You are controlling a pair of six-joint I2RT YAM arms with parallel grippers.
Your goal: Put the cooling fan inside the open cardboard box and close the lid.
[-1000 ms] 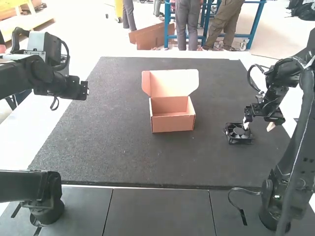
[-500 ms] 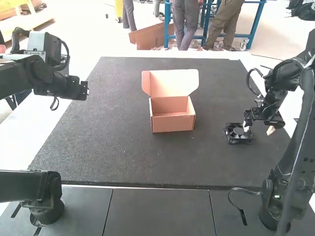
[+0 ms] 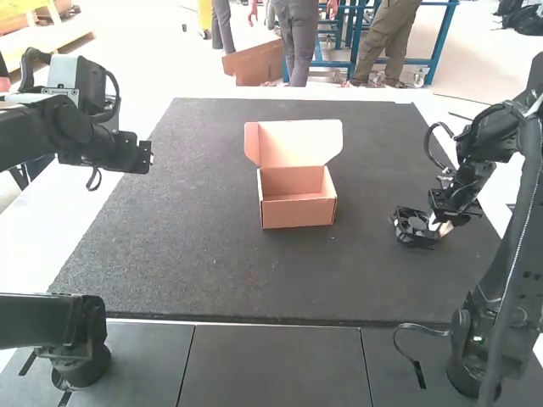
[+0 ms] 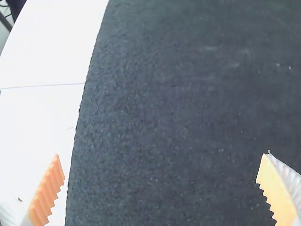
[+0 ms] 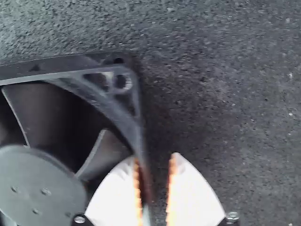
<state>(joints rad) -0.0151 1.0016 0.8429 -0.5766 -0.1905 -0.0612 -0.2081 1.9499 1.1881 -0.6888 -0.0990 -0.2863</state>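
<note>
Right wrist view: we note the right gripper (image 5: 154,160) clenched on the cooling fan (image 5: 42,183) frame, 3 o'clock of the cardboard box (image 3: 296,197); left gripper (image 4: 160,174) released.

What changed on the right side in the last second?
The right tool came down from above the fan and closed, and it now pinches the right edge of the fan's frame. The fan seems nudged a little, maybe tipped. The left tool, open, and the box, lid up, stayed where they were.
</note>
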